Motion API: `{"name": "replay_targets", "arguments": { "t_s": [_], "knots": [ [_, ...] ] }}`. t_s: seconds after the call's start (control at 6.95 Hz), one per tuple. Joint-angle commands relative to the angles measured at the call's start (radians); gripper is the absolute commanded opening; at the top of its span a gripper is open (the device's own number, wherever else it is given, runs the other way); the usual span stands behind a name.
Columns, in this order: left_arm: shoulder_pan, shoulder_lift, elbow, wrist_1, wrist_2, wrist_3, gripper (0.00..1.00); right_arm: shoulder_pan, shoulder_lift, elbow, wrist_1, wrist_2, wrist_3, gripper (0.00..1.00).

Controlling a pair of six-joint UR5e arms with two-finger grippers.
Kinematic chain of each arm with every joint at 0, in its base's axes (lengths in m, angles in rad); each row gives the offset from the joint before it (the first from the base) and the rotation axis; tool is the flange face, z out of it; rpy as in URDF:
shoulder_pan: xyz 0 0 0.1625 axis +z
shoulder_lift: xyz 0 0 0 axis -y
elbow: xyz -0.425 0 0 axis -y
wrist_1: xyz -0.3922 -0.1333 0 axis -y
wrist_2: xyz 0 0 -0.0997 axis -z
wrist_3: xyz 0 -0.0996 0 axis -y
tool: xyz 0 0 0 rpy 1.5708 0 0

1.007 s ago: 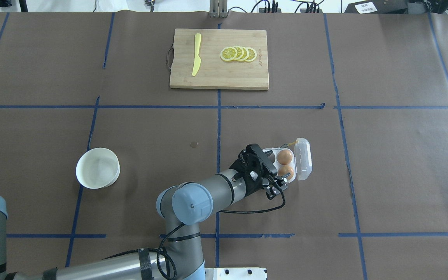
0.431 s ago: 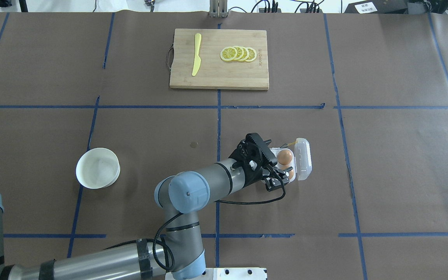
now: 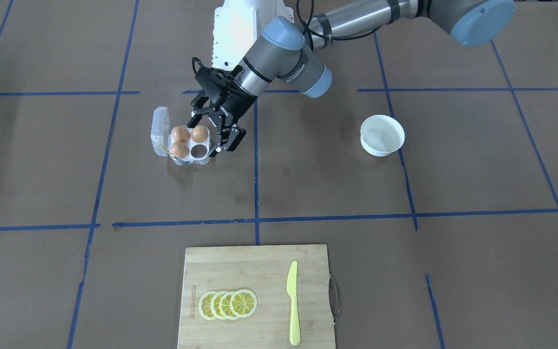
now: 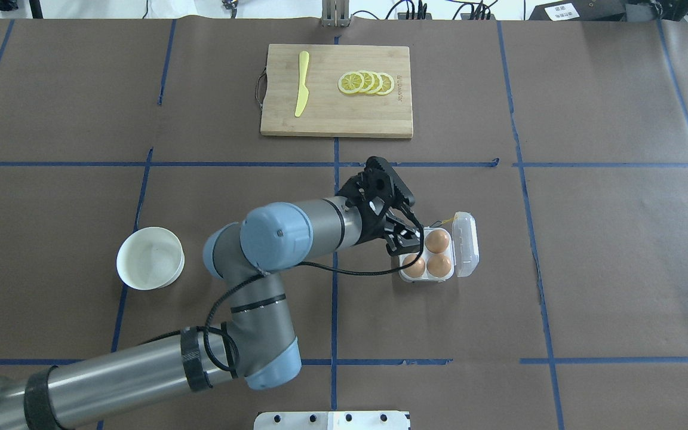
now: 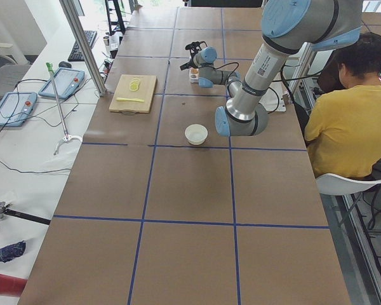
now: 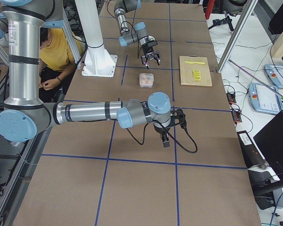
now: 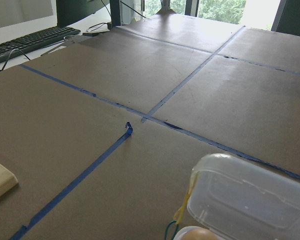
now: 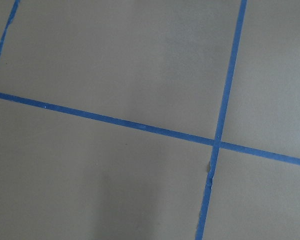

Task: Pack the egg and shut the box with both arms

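Observation:
The clear box (image 4: 429, 258) lies right of the table's middle, its lid (image 4: 466, 243) open on the right side. Three orange-brown eggs sit in its cups: far right (image 4: 438, 240), near left (image 4: 414, 267) and near right (image 4: 439, 264). In the front view the fourth cup (image 3: 198, 151) is empty. My left gripper (image 4: 405, 240) is open and empty, just above the box's far-left corner. The left wrist view shows the lid (image 7: 250, 200) and the yellow string (image 7: 182, 215). My right gripper (image 6: 167, 134) shows only in the exterior right view, over bare table; it is open and empty.
A white bowl (image 4: 150, 258) stands at the left, empty. A wooden cutting board (image 4: 337, 116) at the far middle holds lemon slices (image 4: 366, 82) and a yellow knife (image 4: 301, 89). Blue tape lines cross the brown table cover.
My left gripper has risen and drawn back from over the box's left cups toward the far side. A third egg now shows in the near-left cup.

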Motion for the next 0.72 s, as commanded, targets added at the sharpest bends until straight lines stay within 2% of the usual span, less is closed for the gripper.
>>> {"name": "replay_targets", "arguments": {
  "t_s": [0.0, 0.14, 0.29, 0.43, 0.58],
  "knots": [
    [-0.15, 0.143, -0.182, 0.273, -0.195, -0.006, 1.0, 0.0, 0.002, 0.001, -0.001, 0.0, 0.001, 1.0],
    [-0.231, 0.256, -0.311, 0.387, -0.203, -0.006, 1.0, 0.0, 0.002, 0.001, -0.001, 0.0, 0.01, 1.0],
    [-0.331, 0.318, -0.35, 0.488, -0.267, 0.004, 1.0, 0.0, 0.003, 0.001, -0.001, 0.002, 0.022, 1.0],
    [-0.436, 0.336, -0.363, 0.584, -0.327, 0.013, 1.0, 0.0, 0.003, 0.004, 0.001, 0.002, 0.036, 1.0],
    [-0.521, 0.355, -0.374, 0.66, -0.331, 0.096, 1.0, 0.0, 0.005, 0.005, 0.001, 0.002, 0.036, 1.0]
  ]
}}
